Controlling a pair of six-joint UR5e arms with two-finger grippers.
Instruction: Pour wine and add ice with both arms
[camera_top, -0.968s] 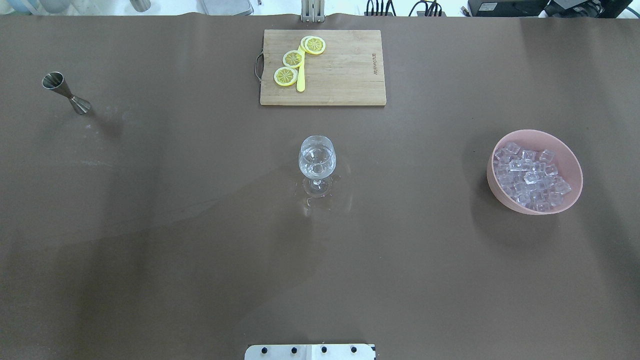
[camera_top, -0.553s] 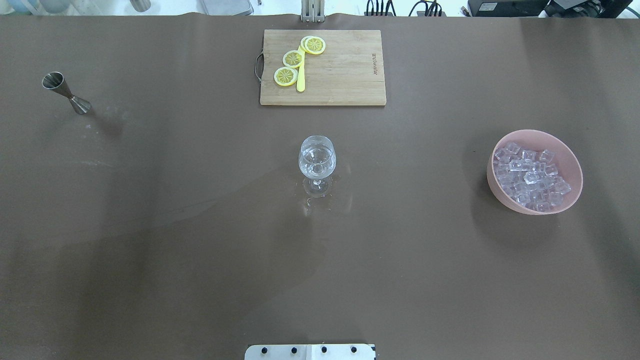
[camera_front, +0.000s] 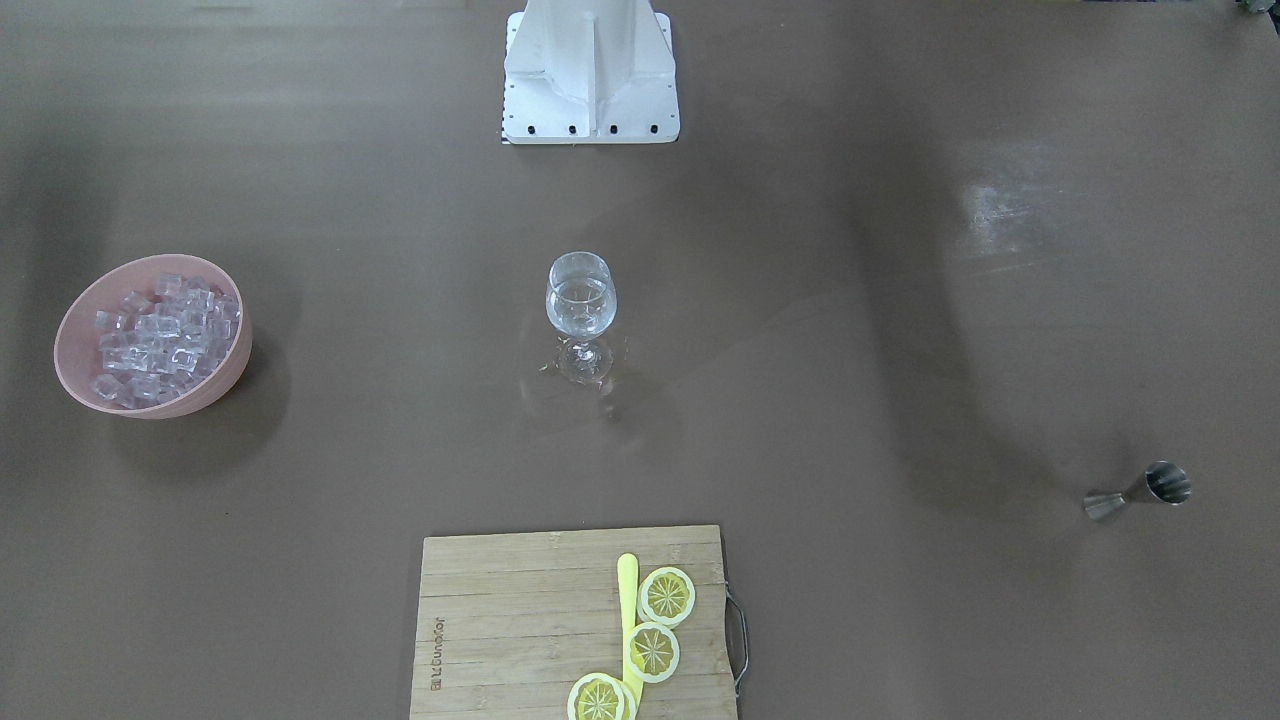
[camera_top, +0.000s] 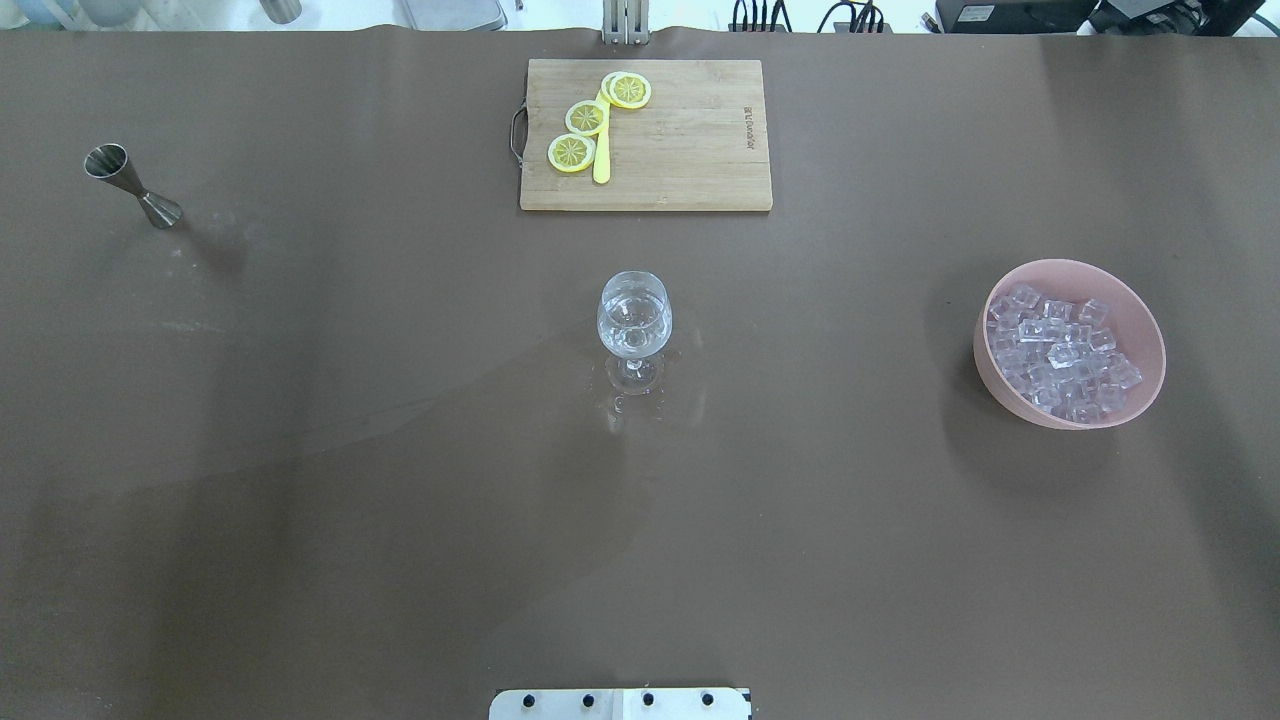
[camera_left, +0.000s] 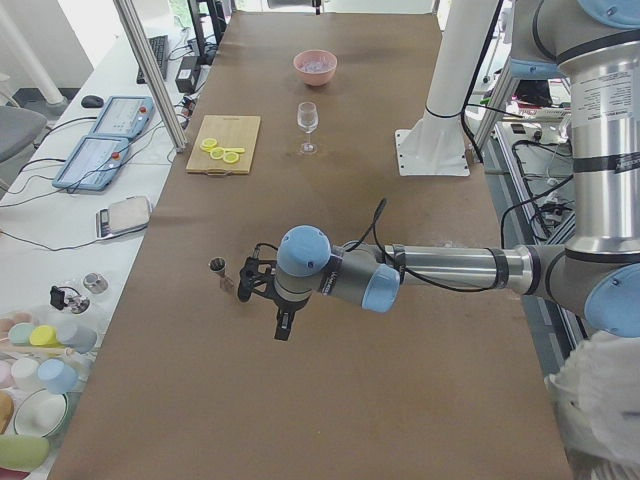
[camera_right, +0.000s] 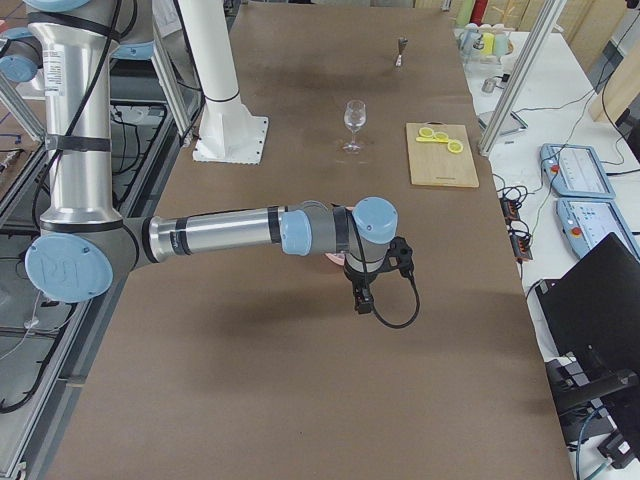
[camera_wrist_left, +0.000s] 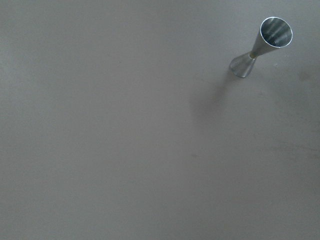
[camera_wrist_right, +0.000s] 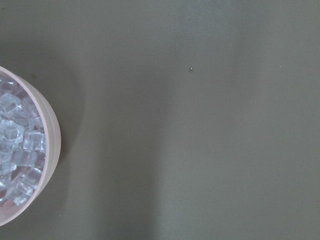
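The wine glass (camera_top: 634, 322) at centre already holds wine (camera_top: 631, 340); the ice (camera_top: 1060, 348) waits in the pink bowl (camera_top: 1003, 392), right; the jaws of the left arm (camera_left: 440, 268) and right arm (camera_right: 220, 232) are open

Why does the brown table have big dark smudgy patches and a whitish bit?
Overhead exterior: the broad soft dark patches on the table are probably shadows of something above the frame. Exterior front-facing: the whitish streak at upper right looks like glare or a smear; the pink bowl throws a darker shadow, and the wine glass scatters bright flecks round its foot.
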